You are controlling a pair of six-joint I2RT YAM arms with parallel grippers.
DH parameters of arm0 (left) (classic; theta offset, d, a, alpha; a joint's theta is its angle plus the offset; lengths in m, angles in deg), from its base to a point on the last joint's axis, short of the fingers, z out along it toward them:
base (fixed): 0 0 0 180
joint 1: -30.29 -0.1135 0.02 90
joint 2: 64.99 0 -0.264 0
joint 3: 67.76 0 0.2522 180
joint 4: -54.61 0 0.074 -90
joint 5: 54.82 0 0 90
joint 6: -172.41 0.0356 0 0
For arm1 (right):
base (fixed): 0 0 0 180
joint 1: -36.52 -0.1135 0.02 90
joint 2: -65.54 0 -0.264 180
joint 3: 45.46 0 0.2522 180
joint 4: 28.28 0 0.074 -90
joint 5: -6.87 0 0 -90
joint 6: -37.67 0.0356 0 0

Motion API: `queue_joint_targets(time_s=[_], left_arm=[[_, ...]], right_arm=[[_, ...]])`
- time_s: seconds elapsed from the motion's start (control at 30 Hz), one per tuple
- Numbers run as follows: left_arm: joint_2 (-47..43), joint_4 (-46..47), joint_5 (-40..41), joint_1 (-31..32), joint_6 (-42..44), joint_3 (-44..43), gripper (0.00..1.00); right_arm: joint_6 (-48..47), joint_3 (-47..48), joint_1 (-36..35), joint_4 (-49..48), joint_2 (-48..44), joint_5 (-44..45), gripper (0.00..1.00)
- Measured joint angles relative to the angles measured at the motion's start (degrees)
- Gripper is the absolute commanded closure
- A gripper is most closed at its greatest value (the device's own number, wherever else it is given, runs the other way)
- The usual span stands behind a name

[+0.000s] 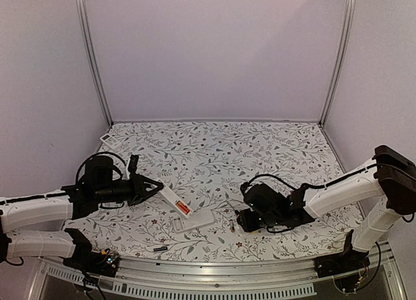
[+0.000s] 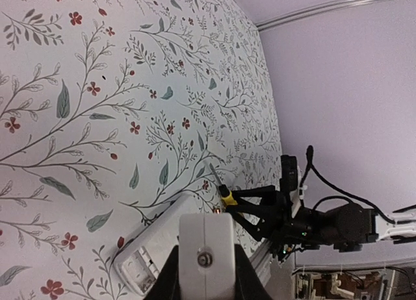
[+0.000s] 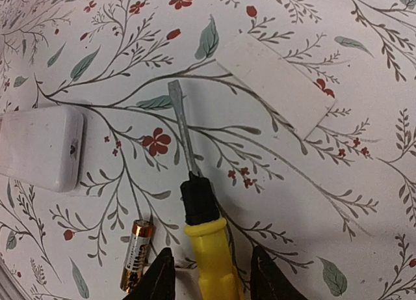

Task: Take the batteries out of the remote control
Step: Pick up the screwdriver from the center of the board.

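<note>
Top view: the left gripper [image 1: 155,185] sits at 9 o'clock on the flowered worktop [image 1: 214,150]. Its jaws are pinching one end of a white remote [image 1: 174,199], which runs away toward 4 o'clock. A red battery [image 1: 184,209] shows in the remote's open back. A white casing [image 1: 198,220] lies just beside the remote's far end, at its 4 o'clock. The right gripper [image 1: 242,220] is low over the worktop at 3 o'clock of that casing. A dark battery [image 1: 160,248] lies alone at 7 o'clock, near the front edge. A small white device [image 1: 108,141] rests in the 10 o'clock corner.

Left wrist view: the remote [image 2: 205,231] is clamped end-on between the black jaws. The white casing [image 2: 140,264] lies at 8 o'clock of it, showing an open recess. A screwdriver [image 2: 224,196] lies at 1 o'clock, just ahead of the right gripper [image 2: 250,209].

Right wrist view: the jaws are spread on either side of the screwdriver's [image 3: 208,261] yellow handle, with a sliver of worktop showing on each side. Its blade points to 12 o'clock. An orange-and-black battery [image 3: 136,254] lies on the worktop at 9 o'clock of the handle, close by the left jaw. The end of the white casing [image 3: 39,147] is at 10 o'clock. A flat white cover plate [image 3: 279,85] lies at 1 o'clock.
</note>
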State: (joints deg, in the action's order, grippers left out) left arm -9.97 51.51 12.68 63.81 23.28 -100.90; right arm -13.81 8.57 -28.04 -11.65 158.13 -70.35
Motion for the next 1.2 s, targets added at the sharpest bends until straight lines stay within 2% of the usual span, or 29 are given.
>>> queue_joint_targets(time_s=[0.2, 0.33, 0.67, 1.03, 1.07, 1.2], left_arm=[[6.6, 4.2, 1.8, 0.0, -0.5, -2.4, 1.00], [12.9, 9.2, 2.2, 0.0, -0.3, -5.4, 1.00], [28.2, 20.3, 1.5, -0.2, 0.0, -10.8, 1.00], [40.7, 25.9, 0.0, -0.5, 1.1, -14.3, 1.00], [41.2, 26.1, -0.1, -0.5, 1.3, -14.6, 0.98], [42.2, 25.9, -0.2, -0.5, 2.1, -14.8, 0.64]], right_arm=[[-0.7, 2.6, -0.3, 1.1, 2.9, 2.2, 0.84], [0.2, 3.6, -0.3, 2.1, 3.8, 4.5, 0.92], [3.5, 3.0, 0.0, 3.4, 0.7, 9.4, 0.97], [5.4, 0.2, 3.1, 1.4, -4.5, 8.7, 0.98], [5.4, 0.2, 3.1, 1.2, -4.9, 8.4, 0.98], [5.2, -0.4, 3.2, -0.2, -7.4, 7.1, 0.98]])
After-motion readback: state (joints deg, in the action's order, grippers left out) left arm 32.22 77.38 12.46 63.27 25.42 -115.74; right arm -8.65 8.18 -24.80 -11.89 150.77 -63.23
